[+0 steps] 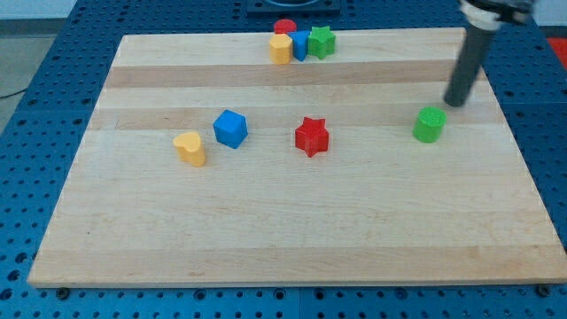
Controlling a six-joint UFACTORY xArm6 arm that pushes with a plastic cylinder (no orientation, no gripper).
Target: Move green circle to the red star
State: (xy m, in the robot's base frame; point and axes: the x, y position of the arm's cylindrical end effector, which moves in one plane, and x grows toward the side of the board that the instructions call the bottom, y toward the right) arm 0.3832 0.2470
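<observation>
The green circle (429, 124) stands on the wooden board (292, 230) at the view's right, a short green cylinder. The red star (312, 136) lies near the board's middle, well to the view's left of the green circle. My tip (455, 103) is the lower end of the dark rod. It is moving, just above and to the right of the green circle, with a small gap between them.
A blue cube (230, 128) and a yellow heart (190, 149) lie left of the red star. At the board's top edge cluster a red circle (284, 27), a yellow block (281, 49), a blue block (299, 44) and a green star (322, 41).
</observation>
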